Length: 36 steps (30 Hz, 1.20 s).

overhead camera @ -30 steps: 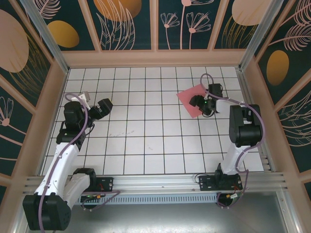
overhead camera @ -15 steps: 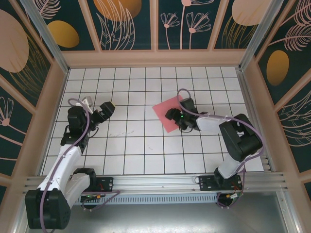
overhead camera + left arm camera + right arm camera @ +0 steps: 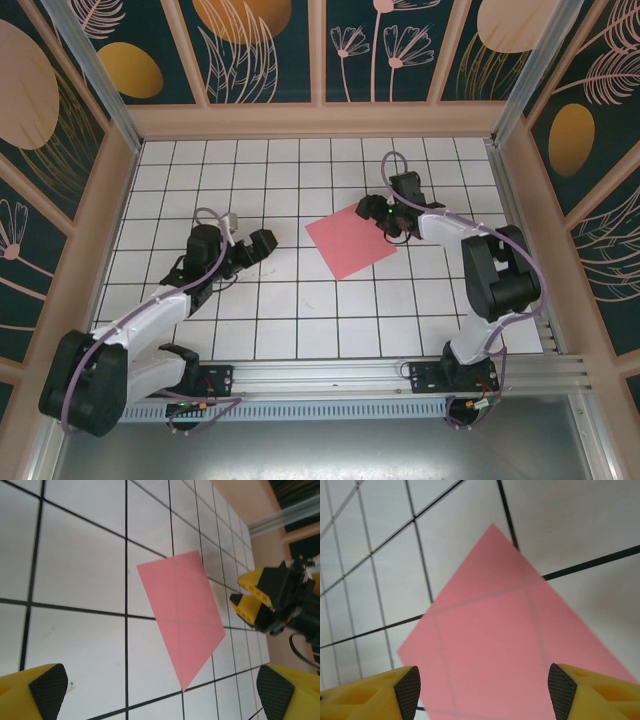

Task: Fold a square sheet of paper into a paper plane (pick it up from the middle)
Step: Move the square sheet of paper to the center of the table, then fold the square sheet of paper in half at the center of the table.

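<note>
Yellow fingers with black ribbed pads (image 3: 408, 690) stand well apart on the right gripper (image 3: 380, 213), which is open and grips nothing. Its wrist view looks down at a slant between those fingers onto the pink-red square sheet of paper (image 3: 350, 243). The dark grid lines of the table show faintly through the thin paper. From above, this gripper sits over the far right side of the sheet, close to its far corner. Whether the fingertips touch the paper I cannot tell.

The sheet lies flat on the white tiled table (image 3: 300, 300), a little right of the middle and slightly toward the far side. It is unfolded and turned diamond-wise against the grid, so its edges cross the tile lines at a slant. One corner points far, one near, one left and one right. Being square, it has no long axis, and its two diagonals run roughly near-far and left-right.

To the left of the sheet, well apart from it, the left gripper (image 3: 258, 243) hangs low over the tiles with its jaws spread wide and nothing between them. It points toward the sheet's left corner, and in its wrist view white tiles separate it from the paper.

Around the table rise dark teal wall panels (image 3: 260, 50) printed with leaves and flowers in pale wooden frames. A grey metal rail (image 3: 330, 375) carrying the arm bases runs along the near edge.
</note>
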Motion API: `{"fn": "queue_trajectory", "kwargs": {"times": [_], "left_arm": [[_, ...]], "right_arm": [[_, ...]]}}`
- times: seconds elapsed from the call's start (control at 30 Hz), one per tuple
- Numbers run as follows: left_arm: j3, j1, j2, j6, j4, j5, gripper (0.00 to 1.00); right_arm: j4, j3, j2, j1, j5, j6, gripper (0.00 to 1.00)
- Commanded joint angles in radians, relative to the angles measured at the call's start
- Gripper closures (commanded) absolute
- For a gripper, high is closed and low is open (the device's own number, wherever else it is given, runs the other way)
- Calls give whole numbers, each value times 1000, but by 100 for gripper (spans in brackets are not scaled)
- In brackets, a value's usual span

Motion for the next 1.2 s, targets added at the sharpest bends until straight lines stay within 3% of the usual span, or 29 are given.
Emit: {"fn": "queue_trajectory", "kwargs": {"times": [0.0,0.17,0.27,0.43,0.53,0.67,0.8,0.9,1.17], "left_arm": [[46,-39,55,-8,75,-40,1],[76,-51,96,11,57,-66,1],[75,-51,79,21,43,-91,1],[70,-51,47,26,34,-150,1],[76,-51,38,26,24,-192,1],[96,-50,17,44,-4,-229,1],[53,-50,-48,56,50,-271,1],[-4,-50,-105,13,92,-346,1],[-14,-50,-175,72,55,-360,1]], "right_arm": [[-43,28,71,2,-80,-86,29],[-27,-34,83,5,-31,-38,30],[-35,-126,36,15,61,99,29],[61,-303,-81,103,126,339,28],[33,-310,-142,163,203,382,26],[-49,-216,-163,188,221,275,21],[-32,-143,-154,226,182,4,18],[-143,-54,-80,232,150,-168,19],[-380,124,72,349,366,-314,18]]}}
